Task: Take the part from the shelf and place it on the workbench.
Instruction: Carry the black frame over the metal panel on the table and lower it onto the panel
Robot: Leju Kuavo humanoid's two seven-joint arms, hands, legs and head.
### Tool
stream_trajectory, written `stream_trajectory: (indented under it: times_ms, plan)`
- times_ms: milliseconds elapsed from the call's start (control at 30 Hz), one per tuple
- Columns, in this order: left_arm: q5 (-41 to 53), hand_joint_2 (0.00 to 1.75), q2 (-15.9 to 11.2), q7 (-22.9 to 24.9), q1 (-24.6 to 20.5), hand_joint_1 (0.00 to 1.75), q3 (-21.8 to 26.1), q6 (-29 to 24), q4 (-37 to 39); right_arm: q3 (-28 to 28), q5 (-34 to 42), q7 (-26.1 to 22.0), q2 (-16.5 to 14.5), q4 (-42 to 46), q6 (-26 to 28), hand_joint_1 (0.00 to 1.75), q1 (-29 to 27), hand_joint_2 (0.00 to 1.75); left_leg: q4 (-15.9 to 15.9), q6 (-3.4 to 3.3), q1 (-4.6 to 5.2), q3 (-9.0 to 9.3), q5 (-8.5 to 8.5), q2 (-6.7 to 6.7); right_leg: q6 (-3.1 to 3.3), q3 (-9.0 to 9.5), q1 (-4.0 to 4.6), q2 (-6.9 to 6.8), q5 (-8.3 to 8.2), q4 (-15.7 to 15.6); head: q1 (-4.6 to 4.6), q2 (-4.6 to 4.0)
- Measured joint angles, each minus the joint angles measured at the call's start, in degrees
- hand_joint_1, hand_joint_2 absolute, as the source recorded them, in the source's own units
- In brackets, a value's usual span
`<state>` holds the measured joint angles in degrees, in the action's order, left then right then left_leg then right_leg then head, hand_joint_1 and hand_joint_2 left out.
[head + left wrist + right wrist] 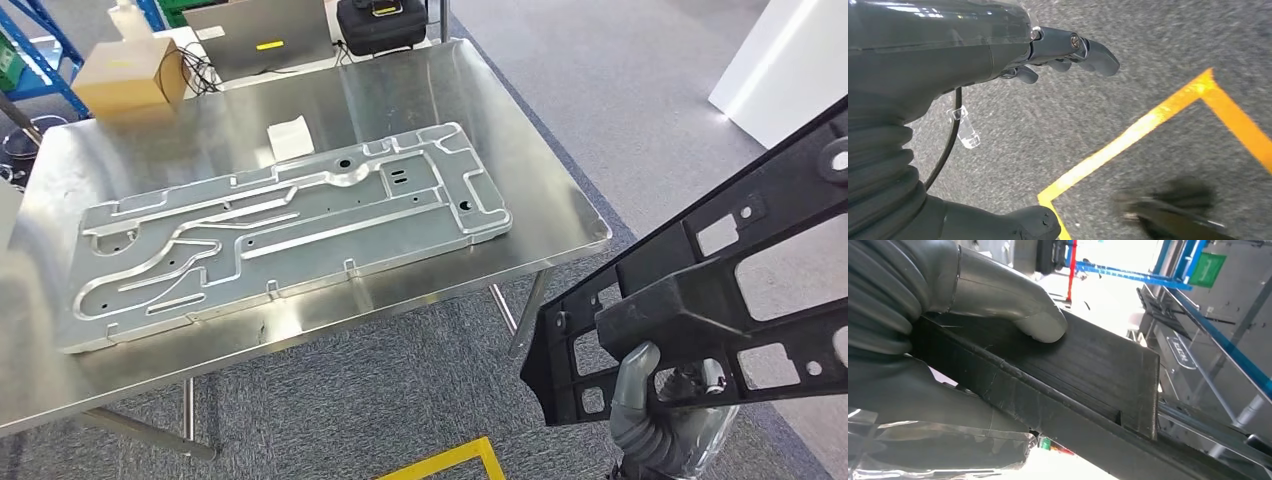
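Right hand grips black frame part from below, thumb over bar, long frame held tilted above floor; workbench ahead-left of hand; left hand hangs empty, fingers loosely apart

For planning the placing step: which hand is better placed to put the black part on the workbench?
The right hand: it already grips the black part beside the workbench. The left hand hangs over the floor.
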<state>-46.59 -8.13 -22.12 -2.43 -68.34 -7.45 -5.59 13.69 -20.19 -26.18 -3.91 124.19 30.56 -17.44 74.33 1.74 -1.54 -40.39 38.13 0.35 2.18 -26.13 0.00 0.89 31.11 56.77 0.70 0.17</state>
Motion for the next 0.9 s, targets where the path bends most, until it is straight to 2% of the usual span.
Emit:
stream_trajectory:
  times_ms: [33, 67, 133, 167, 200, 233, 300, 333, 367, 433, 467, 500, 533, 600, 633, 667, 733, 800, 900]
  plan:
    - [-0.13, 1.75, 0.0, 0.01, 0.14, 0.0, -0.01, 0.02, 0.01, 0.07, -0.08, 0.02, 0.0, 0.0, 0.0, 1.75, 0.0, 1.75, -2.0, -0.83, 0.55, -1.15, 0.65, -0.1, 0.2, 1.67, 0.52, 0.23, 0.83, -0.47, -0.03, 0.0]
    - [-0.25, 1.75, -0.03, 0.01, 0.27, 0.0, -0.02, 0.03, 0.03, 0.11, -0.15, 0.04, 0.0, 0.0, 0.01, 1.75, 0.0, 1.75, -4.89, -1.94, 1.26, -1.86, -1.55, -0.3, 0.36, 3.15, 0.93, 0.37, 1.74, -0.84, -0.04, 0.0]
    - [-0.45, 1.75, -0.34, 0.02, 0.65, 0.0, -0.03, 0.08, 0.26, 0.17, -0.22, 0.1, 0.03, -0.11, 0.02, 1.75, 0.08, 1.75, -11.43, -4.13, 2.95, -2.38, -12.79, -1.4, 0.41, 5.49, 1.48, 0.91, 3.92, -0.88, 0.19, 0.0]
    - [-0.58, 1.75, -0.5, 0.06, 0.78, 0.0, -0.03, 0.09, 0.39, 0.22, -0.24, 0.19, 0.06, -0.17, 0.01, 1.75, 0.08, 1.75, -13.38, -4.68, 3.61, -2.3, -17.6, -1.84, 0.33, 6.19, 1.49, 1.27, 5.04, -0.81, 0.26, -0.01]
    - [-0.7, 1.75, -0.67, 0.09, 0.79, 0.0, -0.04, 0.1, 0.51, 0.28, -0.25, 0.27, 0.1, -0.24, 0.0, 1.75, 0.07, 1.75, -14.23, -4.8, 4.11, -2.16, -20.28, -2.18, 0.19, 6.75, 1.36, 1.7, 6.01, -0.78, 0.27, -0.01]
    - [-0.8, 1.75, -0.74, 0.13, 0.61, 0.0, -0.04, 0.1, 0.54, 0.34, -0.25, 0.35, 0.14, -0.27, -0.01, 1.75, 0.04, 1.75, -14.04, -4.76, 4.34, -1.82, -20.14, -2.23, -0.05, 7.22, 1.15, 1.99, 6.79, -1.07, 0.16, -0.01]
    - [-0.93, 1.75, -0.78, 0.09, 0.07, 0.0, -0.05, 0.11, 0.57, 0.43, -0.25, 0.42, 0.17, -0.21, 0.01, 1.75, 0.04, 1.75, -14.28, -5.01, 4.34, -0.98, -18.94, -2.02, -0.58, 7.94, 0.74, 1.52, 8.02, -0.84, -0.03, -0.01]
    - [-1.01, 1.75, -0.76, 0.05, -0.11, 0.0, -0.06, 0.11, 0.57, 0.43, -0.28, 0.42, 0.19, -0.18, 0.02, 1.75, 0.11, 1.75, -14.57, -5.27, 4.13, -0.35, -18.36, -1.94, -0.98, 7.14, 0.69, 0.95, 8.89, 1.02, -0.07, -0.01]
    - [-1.1, 1.75, -0.72, 0.01, -0.2, 0.0, -0.07, 0.1, 0.57, 0.44, -0.33, 0.42, 0.22, -0.15, 0.03, 1.75, 0.16, 1.75, -14.77, -5.39, 3.82, 0.34, -17.72, -1.83, -1.38, 5.26, 0.59, 0.36, 10.01, 4.33, -0.1, 0.0]
    - [-1.34, 1.75, -0.7, -0.09, -0.25, 0.0, -0.09, 0.08, 0.58, 0.44, -0.41, 0.42, 0.28, -0.19, 0.06, 1.75, 0.09, 1.75, -14.82, -5.32, 3.34, 1.67, -16.34, -1.64, -2.21, -1.23, 0.23, -0.19, 11.86, 13.09, -0.08, 0.0]
    - [-1.55, 1.75, -0.64, -0.17, -0.24, 0.0, -0.09, 0.03, 0.58, 0.43, -0.45, 0.46, 0.3, -0.22, 0.1, 1.75, -0.02, 1.75, -14.8, -5.15, 3.12, 2.43, -15.65, -1.6, -2.54, -4.27, -0.05, -0.24, 11.58, 16.05, -0.08, 0.0]
    - [-1.83, 1.75, -0.54, -0.25, -0.21, 0.0, -0.09, -0.01, 0.57, 0.43, -0.51, 0.51, 0.32, -0.26, 0.15, 1.75, -0.14, 1.75, -14.77, -4.96, 2.91, 3.32, -14.92, -1.59, -2.82, -6.51, -0.3, -0.27, 9.91, 16.96, -0.07, 0.0]
    - [-2.16, 1.75, -0.4, -0.32, -0.17, 0.0, -0.09, -0.05, 0.57, 0.43, -0.58, 0.57, 0.34, -0.28, 0.22, 1.75, -0.25, 1.75, -14.72, -4.75, 2.69, 4.33, -14.16, -1.61, -3.04, -7.65, -0.51, -0.31, 6.95, 15.57, -0.06, 0.0]
    - [-2.63, 1.75, -0.17, -0.36, -0.08, 0.0, -0.07, -0.08, 0.58, 0.43, -0.73, 0.65, 0.4, -0.32, 0.34, 1.75, -0.43, 1.75, -14.64, -4.22, 2.3, 6.29, -12.67, -1.69, -3.28, -7.74, -0.7, -0.49, 0.06, 9.32, -0.04, -0.01]
    - [-2.82, 1.75, -0.14, -0.4, -0.08, 0.0, -0.05, -0.03, 0.6, 0.43, -0.76, 0.69, 0.44, -0.35, 0.41, 1.75, -0.49, 1.75, -14.53, -3.87, 2.23, 6.92, -12.08, -1.77, -3.22, -7.23, -0.66, -0.55, -2.0, 6.41, 0.03, -0.01]
    - [-3.0, 1.75, -0.14, -0.45, -0.08, 0.0, -0.03, 0.06, 0.62, 0.42, -0.78, 0.77, 0.5, -0.39, 0.45, 1.75, -0.55, 1.75, -14.42, -3.65, 2.22, 7.21, -11.65, -1.81, -2.98, -6.9, -0.59, -0.54, -2.9, 4.56, 0.06, -0.01]
    - [-3.52, 1.75, -0.17, -0.69, -0.08, 0.0, 0.04, 0.51, 0.64, 0.37, -0.86, 1.0, 0.61, -0.43, 0.43, 1.75, -0.77, 1.75, -14.4, -3.65, 2.34, 7.3, -11.28, -1.77, -2.47, -6.55, -0.43, -0.34, -2.66, 3.23, -0.02, 0.0]
    - [-4.04, 1.75, -0.2, -1.14, 0.01, 0.0, 0.13, 1.18, 0.65, 0.28, -1.04, 1.26, 0.67, -0.44, 0.16, 1.75, -0.99, 1.75, -14.71, -3.86, 2.4, 7.44, -11.21, -1.64, -2.16, -6.56, -0.36, -0.18, -2.45, 3.08, -0.22, 0.0]
    - [-4.54, 1.75, -0.21, -1.78, 0.07, 0.0, 0.25, 1.87, 0.69, 0.15, -1.41, 1.54, 0.8, -0.45, -0.19, 1.75, -1.22, 1.75, -15.05, -3.67, 2.41, 7.76, -11.1, -1.62, -1.73, -6.44, -0.33, -0.17, -2.15, 3.07, -0.27, 0.0]
